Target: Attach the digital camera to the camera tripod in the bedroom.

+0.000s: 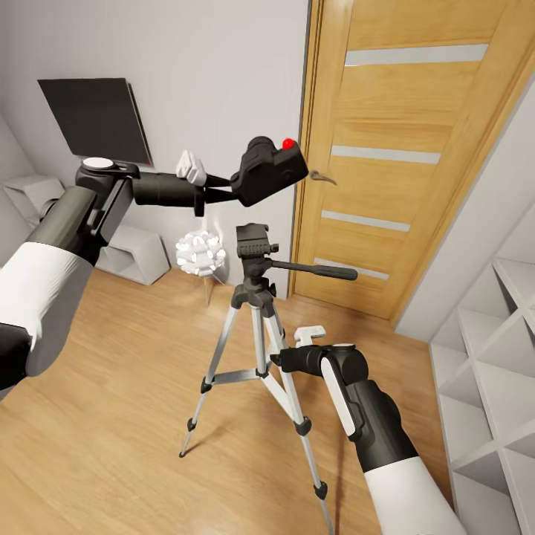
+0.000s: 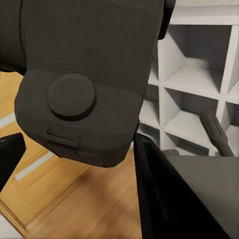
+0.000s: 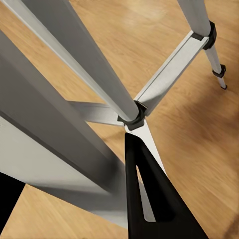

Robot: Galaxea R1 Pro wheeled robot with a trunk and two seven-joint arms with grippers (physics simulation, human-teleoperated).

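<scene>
The left gripper (image 1: 223, 184) is clenched on the digital camera (image 1: 269, 171) and holds it in the air above the camera tripod (image 1: 256, 319), tipped to one side. The camera does not touch the black head (image 1: 253, 241) of the tripod; there is a gap between them. The right gripper (image 1: 279, 362) is down by 1 silver leg (image 3: 94, 69), with its fingers on either side of the leg, but it is hard to tell if they squeeze it. The tripod stands on the wood floor (image 1: 126, 386) of the bedroom, just beside the oak door (image 1: 401, 148). If the camera comes down tilted, it may miss the head or bump it. A hard bump could knock the tripod over, more so if the right gripper is not holding the leg. The long side handle (image 1: 316, 270) sticks out from the head and could get hit too.
</scene>
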